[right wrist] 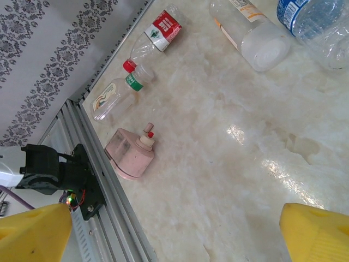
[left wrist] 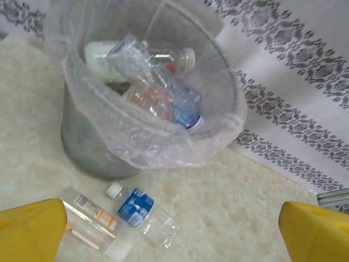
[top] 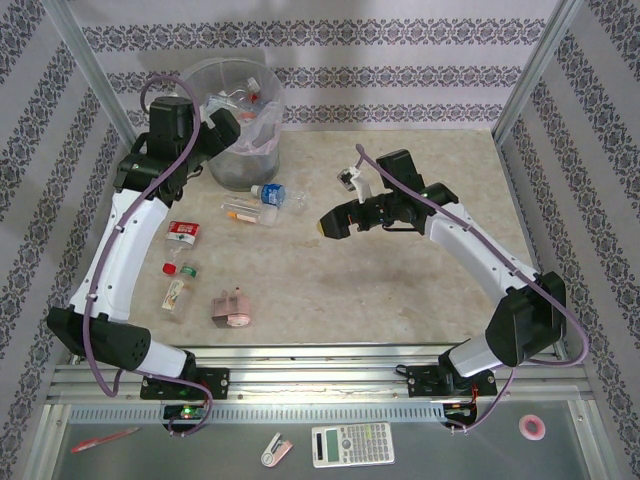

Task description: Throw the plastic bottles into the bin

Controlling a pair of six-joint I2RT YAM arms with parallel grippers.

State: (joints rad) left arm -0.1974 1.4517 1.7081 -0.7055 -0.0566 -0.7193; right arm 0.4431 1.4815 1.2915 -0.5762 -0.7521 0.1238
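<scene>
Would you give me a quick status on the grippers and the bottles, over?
Both open: left gripper by bin, right gripper mid-table. Some bottles binned, several loose on table. Pink object near front edge, in nobody's way.

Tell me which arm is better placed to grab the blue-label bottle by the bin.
Probably left. The left gripper hangs open beside the bin, with the blue-label bottle lying ahead of it; the right gripper, also open, sits farther from the bin.

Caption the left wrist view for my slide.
Open left pincer faces the lined bin of crushed bottles, blue-label bottle and orange-label bottle beside it.
</scene>
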